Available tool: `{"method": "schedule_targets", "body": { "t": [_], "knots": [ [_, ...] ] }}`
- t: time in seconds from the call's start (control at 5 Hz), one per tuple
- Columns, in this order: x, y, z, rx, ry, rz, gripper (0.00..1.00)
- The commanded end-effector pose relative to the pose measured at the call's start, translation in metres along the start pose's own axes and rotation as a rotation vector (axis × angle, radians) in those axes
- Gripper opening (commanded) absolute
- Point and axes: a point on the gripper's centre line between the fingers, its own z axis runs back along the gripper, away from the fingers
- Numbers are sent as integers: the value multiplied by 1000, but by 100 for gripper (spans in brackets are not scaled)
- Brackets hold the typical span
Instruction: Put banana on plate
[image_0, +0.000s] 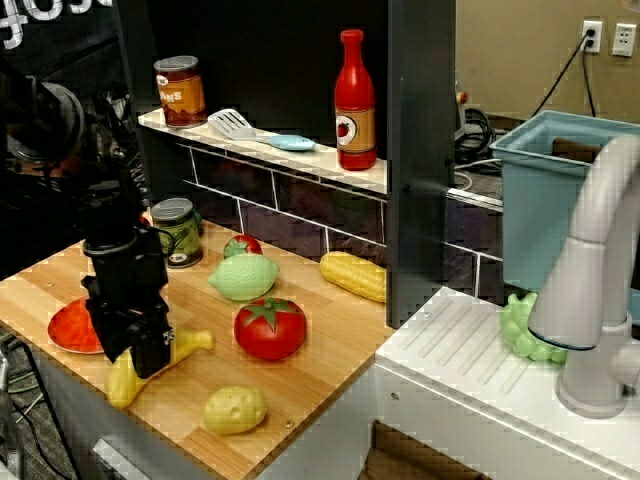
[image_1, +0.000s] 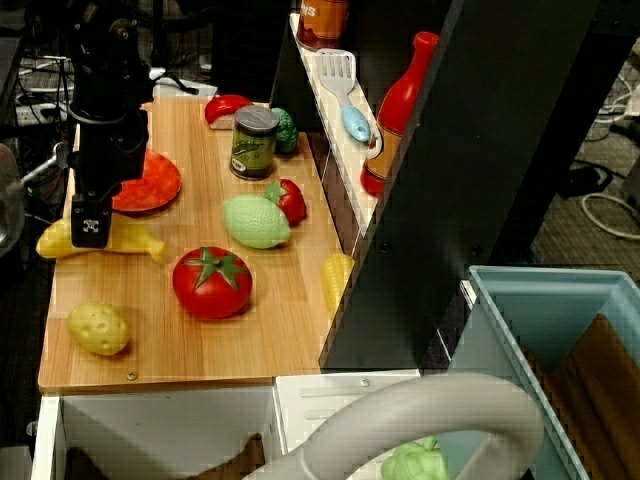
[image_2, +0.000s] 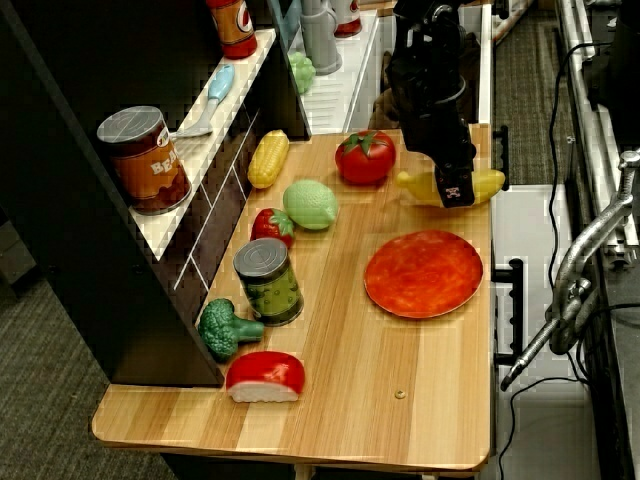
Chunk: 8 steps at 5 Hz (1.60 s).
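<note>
The yellow banana (image_0: 122, 382) lies on the wooden board near its front left edge, stem end pointing at the tomato. It also shows in the overhead view (image_1: 138, 240) and the side view (image_2: 485, 183). My black gripper (image_0: 148, 358) is down on the banana's middle with its fingers closed around it; it also shows in the other two views (image_1: 90, 230) (image_2: 455, 188). The banana still touches the board. The red-orange plate (image_0: 70, 328) lies just beside the gripper, partly hidden by the arm in the front view, and is bare in the side view (image_2: 423, 273).
A red tomato (image_0: 270, 328), a yellow potato (image_0: 235, 409), a green lemon (image_0: 243, 277), a strawberry (image_0: 242, 245), a corn cob (image_0: 353, 275) and a green can (image_0: 178, 232) stand on the board. A shelf behind holds a can, spatula and red bottle (image_0: 355, 100). The board's edge is close to the banana.
</note>
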Motion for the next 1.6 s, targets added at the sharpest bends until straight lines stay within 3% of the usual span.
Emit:
{"method": "schedule_targets", "body": {
  "t": [0.0, 0.8, 1.4],
  "knots": [
    [8, 18, 54, 8, -36, -4, 0],
    [21, 39, 52, 13, 29, 17, 0],
    [20, 77, 53, 28, 33, 70, 0]
  ]
}}
